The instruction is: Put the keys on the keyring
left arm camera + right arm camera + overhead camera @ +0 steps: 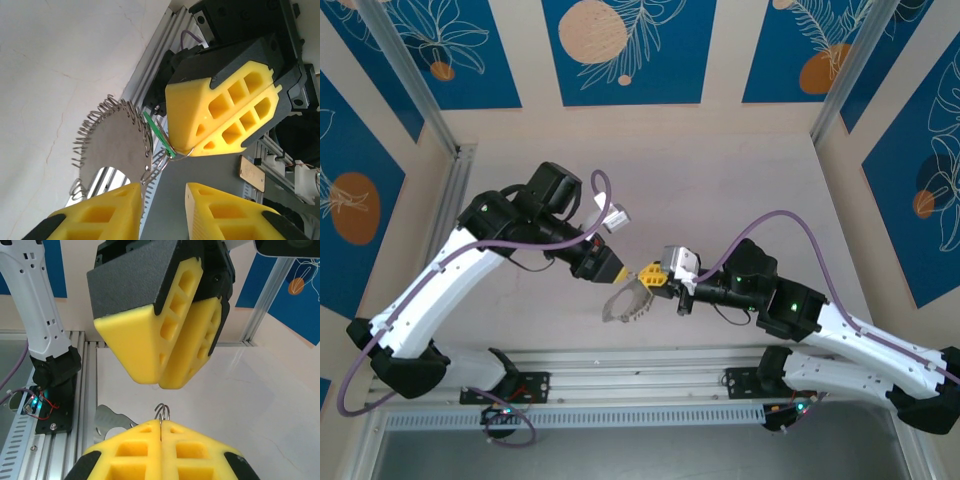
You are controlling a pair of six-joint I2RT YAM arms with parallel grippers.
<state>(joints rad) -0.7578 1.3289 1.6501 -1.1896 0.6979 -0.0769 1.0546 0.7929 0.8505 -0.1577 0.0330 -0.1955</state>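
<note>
Your right fingers (200, 110) are pressed together on a small wire loop at the edge of the keyring (115, 145). The grey, wire-fringed ring hangs from that pinch over the near part of the desk (50, 75), close to the metal rail (650, 375). The green key (159, 131) lies slanted at the tips of those fingers, against the keyring's rim, while your left fingers (110, 210) stand apart just beside it, gripping nothing.
</note>
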